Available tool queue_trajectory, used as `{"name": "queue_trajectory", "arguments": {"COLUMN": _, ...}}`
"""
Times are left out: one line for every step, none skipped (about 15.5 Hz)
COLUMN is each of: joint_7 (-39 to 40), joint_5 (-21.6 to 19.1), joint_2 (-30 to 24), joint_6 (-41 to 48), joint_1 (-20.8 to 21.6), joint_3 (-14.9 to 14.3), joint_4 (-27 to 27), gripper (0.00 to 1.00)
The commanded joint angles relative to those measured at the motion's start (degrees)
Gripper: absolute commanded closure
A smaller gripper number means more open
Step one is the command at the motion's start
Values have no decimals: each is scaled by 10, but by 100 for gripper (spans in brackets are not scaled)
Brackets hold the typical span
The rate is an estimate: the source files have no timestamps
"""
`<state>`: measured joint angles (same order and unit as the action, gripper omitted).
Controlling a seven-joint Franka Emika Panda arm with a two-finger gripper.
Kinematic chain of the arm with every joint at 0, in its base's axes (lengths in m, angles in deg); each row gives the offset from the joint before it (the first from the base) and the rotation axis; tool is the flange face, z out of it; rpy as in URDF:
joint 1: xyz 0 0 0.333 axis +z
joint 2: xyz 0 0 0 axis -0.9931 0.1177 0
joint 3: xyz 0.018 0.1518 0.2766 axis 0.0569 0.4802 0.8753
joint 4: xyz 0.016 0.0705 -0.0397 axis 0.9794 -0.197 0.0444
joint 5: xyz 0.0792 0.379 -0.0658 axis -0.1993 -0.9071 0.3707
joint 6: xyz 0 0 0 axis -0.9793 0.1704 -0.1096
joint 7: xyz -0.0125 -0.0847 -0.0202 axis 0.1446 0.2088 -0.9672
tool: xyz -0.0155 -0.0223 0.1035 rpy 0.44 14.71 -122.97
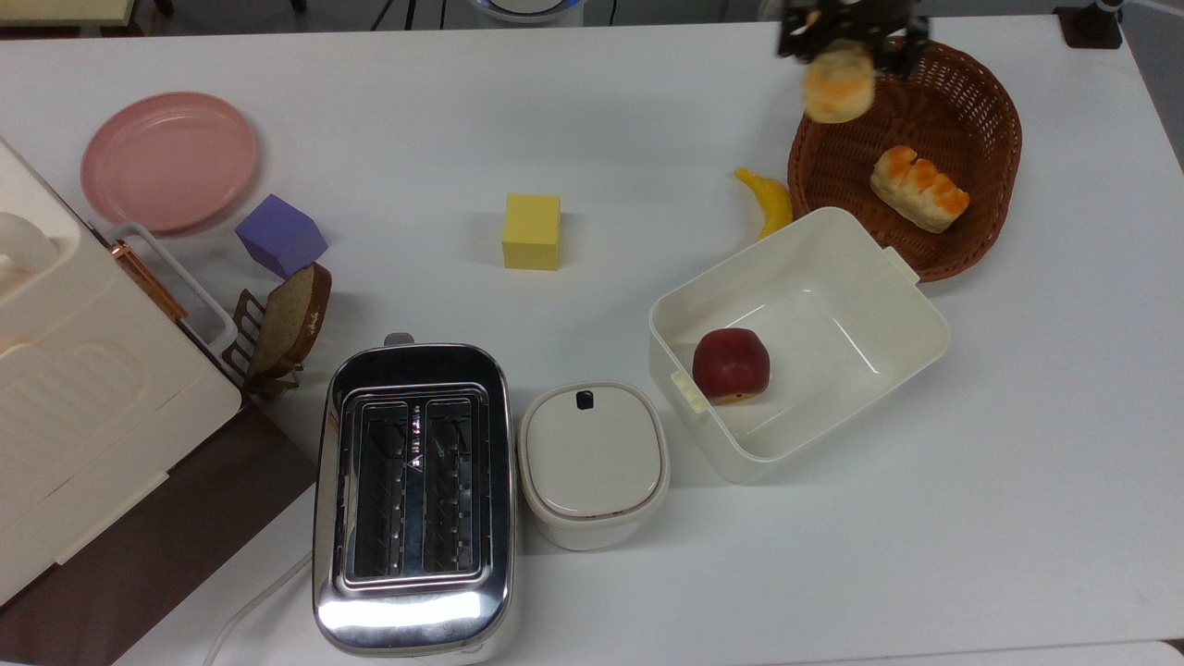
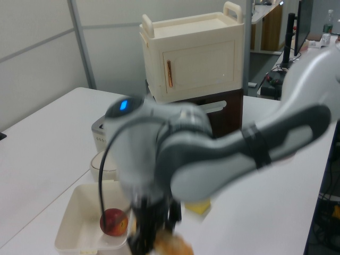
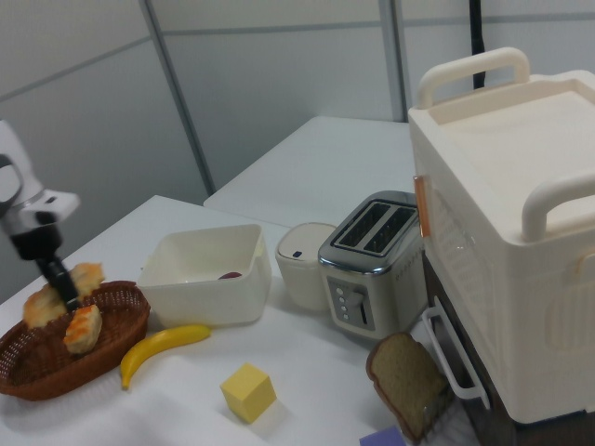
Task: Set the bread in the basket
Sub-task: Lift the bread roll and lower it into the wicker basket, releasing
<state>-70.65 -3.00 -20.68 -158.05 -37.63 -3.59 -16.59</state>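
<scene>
Top view, near to far: tub (image 1: 911, 305) holding an apple (image 1: 731, 364); banana (image 1: 770, 202); basket (image 1: 990, 102) containing a bun (image 1: 918, 189); gripper (image 1: 848, 39) clamped on the bread (image 1: 838, 82), held above the basket's far rim.

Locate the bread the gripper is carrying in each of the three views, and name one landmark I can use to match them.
Top view: the bread hangs from the gripper over the basket rim, upper right.
Left view: blurred, at the bottom edge, right of the white tub.
Right view: far left, above the basket.
Shared landmark: the white tub holding the red apple.
</scene>
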Motion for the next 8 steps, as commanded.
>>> {"name": "queue_trajectory", "arguments": {"joint_7": -85, "joint_5": 15, "joint_2": 69, "joint_6": -9, "joint_1": 48, "joint_3": -9, "joint_4": 38, "gripper": 0}}
{"name": "queue_trajectory", "arguments": {"joint_7": -99, "joint_5": 29, "joint_2": 85, "joint_6": -9, "joint_1": 55, "joint_3": -8, "joint_4": 51, "gripper": 0}}
{"name": "queue_trajectory", "arguments": {"joint_7": -110, "joint_5": 45, "joint_2": 92, "joint_6": -9, "joint_1": 59, "joint_3": -7, "joint_4": 60, "gripper": 0}}
{"name": "queue_trajectory", "arguments": {"joint_7": -118, "joint_5": 52, "joint_2": 93, "joint_6": -8, "joint_1": 60, "joint_3": -7, "joint_4": 63, "gripper": 0}}
{"name": "queue_trajectory", "arguments": {"joint_7": -117, "joint_5": 52, "joint_2": 91, "joint_6": -6, "joint_1": 60, "joint_3": -7, "joint_4": 64, "gripper": 0}}
{"name": "queue_trajectory", "arguments": {"joint_7": -115, "joint_5": 52, "joint_2": 89, "joint_6": -4, "joint_1": 56, "joint_3": -8, "joint_4": 71, "gripper": 0}}
{"name": "queue_trajectory", "arguments": {"joint_7": -113, "joint_5": 52, "joint_2": 88, "joint_6": 0, "joint_1": 52, "joint_3": -8, "joint_4": 77, "gripper": 0}}
{"name": "queue_trajectory", "arguments": {"joint_7": -112, "joint_5": 51, "joint_2": 85, "joint_6": 1, "joint_1": 43, "joint_3": -9, "joint_4": 78, "gripper": 0}}
